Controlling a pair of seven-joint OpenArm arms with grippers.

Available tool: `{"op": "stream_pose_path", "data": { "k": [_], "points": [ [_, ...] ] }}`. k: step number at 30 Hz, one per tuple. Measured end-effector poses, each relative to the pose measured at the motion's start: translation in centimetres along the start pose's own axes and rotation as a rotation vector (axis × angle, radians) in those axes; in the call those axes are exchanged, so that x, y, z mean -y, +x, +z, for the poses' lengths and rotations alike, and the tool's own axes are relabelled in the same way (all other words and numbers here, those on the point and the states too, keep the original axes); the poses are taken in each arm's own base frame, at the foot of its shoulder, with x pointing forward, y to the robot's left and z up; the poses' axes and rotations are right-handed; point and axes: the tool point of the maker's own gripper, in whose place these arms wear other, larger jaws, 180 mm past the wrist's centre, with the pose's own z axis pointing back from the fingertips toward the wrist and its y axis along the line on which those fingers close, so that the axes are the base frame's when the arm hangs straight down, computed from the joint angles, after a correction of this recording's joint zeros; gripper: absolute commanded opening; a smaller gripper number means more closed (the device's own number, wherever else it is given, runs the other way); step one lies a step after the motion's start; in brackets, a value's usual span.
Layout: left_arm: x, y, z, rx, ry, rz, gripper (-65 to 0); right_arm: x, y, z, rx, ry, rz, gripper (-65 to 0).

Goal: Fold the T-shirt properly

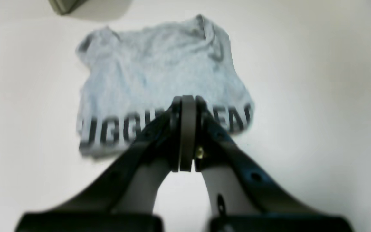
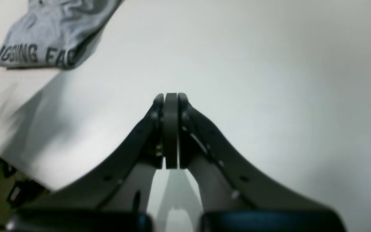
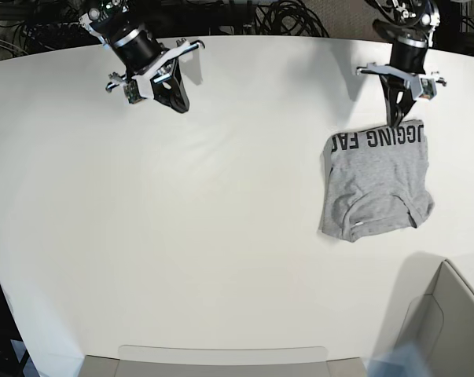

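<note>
Wrist views, both arms' fingers [image 1: 185, 135] [image 2: 171, 132] pressed together, empty, above T-shirt [image 1: 159, 83], table [image 2: 269, 80]

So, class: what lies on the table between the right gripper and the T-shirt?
Nothing: bare white table runs from the right gripper to the T-shirt. The base view shows it.
</note>
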Motion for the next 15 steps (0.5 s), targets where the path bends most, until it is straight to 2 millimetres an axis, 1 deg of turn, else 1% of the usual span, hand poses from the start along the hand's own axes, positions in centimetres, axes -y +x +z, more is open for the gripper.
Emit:
{"op": "stream_pose_path", "data": {
  "k": [2, 6, 11, 15],
  "points": [
    [-0.3, -0.7, 1.2, -0.012, 0.025, 0.017, -65.0, -0.5, -1.2, 0.9, -0.02, 0.0, -0.026, -65.0],
    [-2.3, -1.5, 3.2, -0.027, 0.123, 0.039, -65.0, -1.4, -3.5, 2.8, -0.065, -0.003, -0.073, -65.0],
    [-2.4, -3.4, 5.4, -0.099, 0.131, 0.041, -65.0, -2.2, -6.0, 4.4, -0.148, -0.01, -0.046, -65.0],
    [-2.1, -5.2, 7.8, -0.16, 0.153, 0.07, -65.0, -2.4, -7.2, 5.4, -0.192, -0.006, -0.042, -65.0]
  ]
}}
